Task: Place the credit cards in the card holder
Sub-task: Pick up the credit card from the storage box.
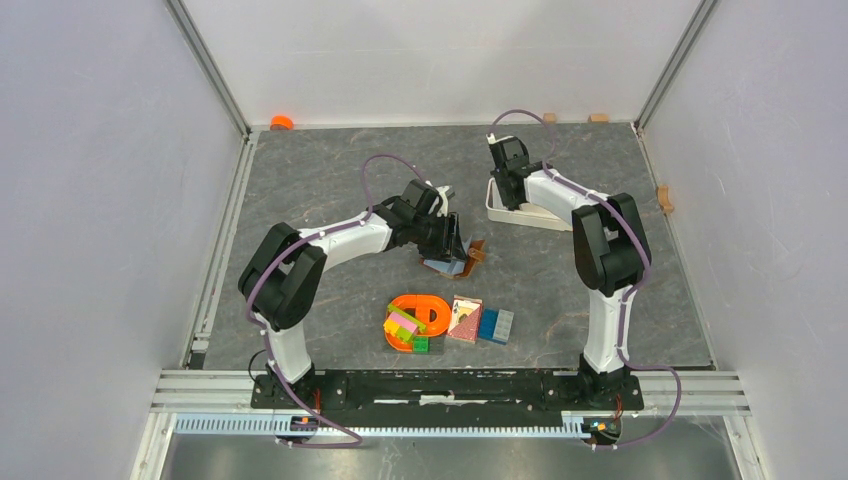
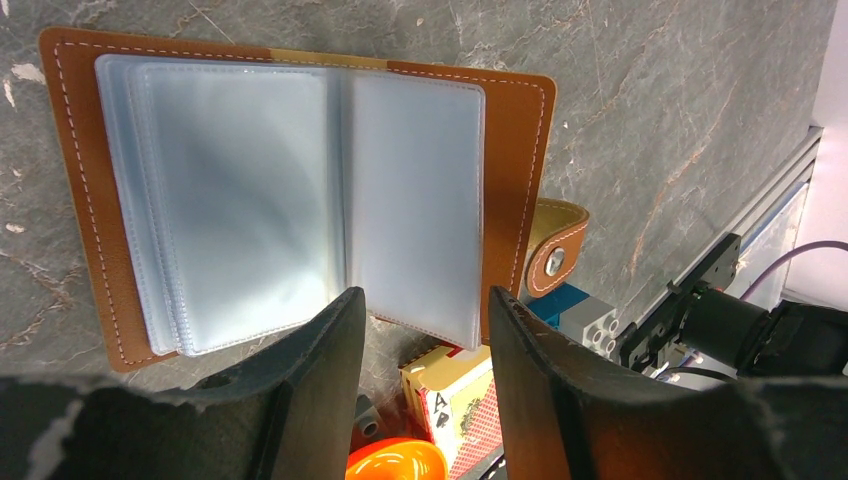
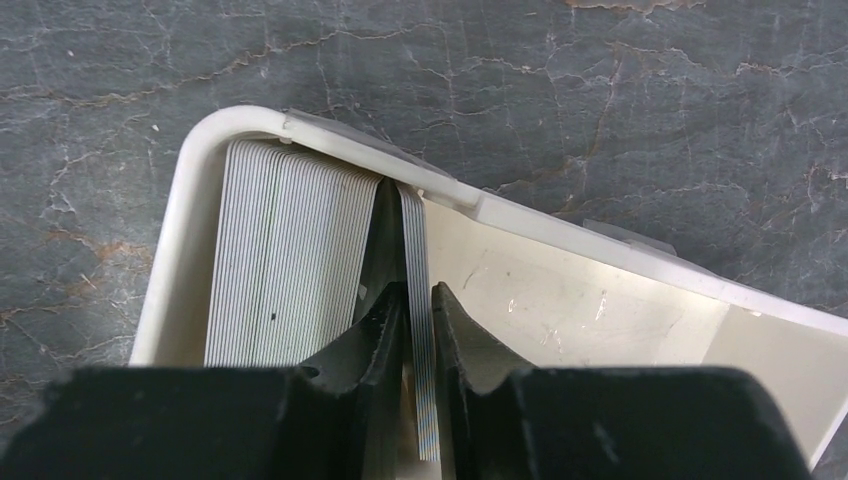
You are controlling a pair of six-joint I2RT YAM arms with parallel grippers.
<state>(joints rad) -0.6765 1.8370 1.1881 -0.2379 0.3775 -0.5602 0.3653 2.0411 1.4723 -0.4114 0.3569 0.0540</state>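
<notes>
1. A grey, stone-patterned table [image 1: 330, 180] is seen from above. Two white and black arms reach away from its near edge.
2. The card holder [image 2: 508, 150] lies open near the middle of the table, with its brown stitched cover underneath. Its clear plastic sleeves [image 2: 250, 200] face up and fan across both halves.
3. A small clasp tab [image 2: 552, 255] with a metal snap sticks out from one short edge of the holder.
4. The left gripper [image 2: 422, 300] hovers over the holder's edge. Its two dark fingers stand well apart with nothing between them. Whether they touch the holder cannot be told.
5. A white oblong tray [image 3: 175, 240] sits well apart from the holder, toward the far right of the table.
6. The credit cards [image 3: 285, 250] stand on edge in a tight stack, packed against one end of the tray.
7. The right gripper [image 3: 418, 292] reaches down into the tray. Its fingers are nearly together, pressed against either side of a thin bunch of cards. A narrow gap separates this bunch from the main stack.
8. Nearer the arm bases, three things lie in a row just beside one another. They are an orange ring toy [image 1: 418, 312] holding coloured pieces, a red playing-card pack [image 1: 465, 319] and some blue blocks [image 1: 497, 326].
</notes>
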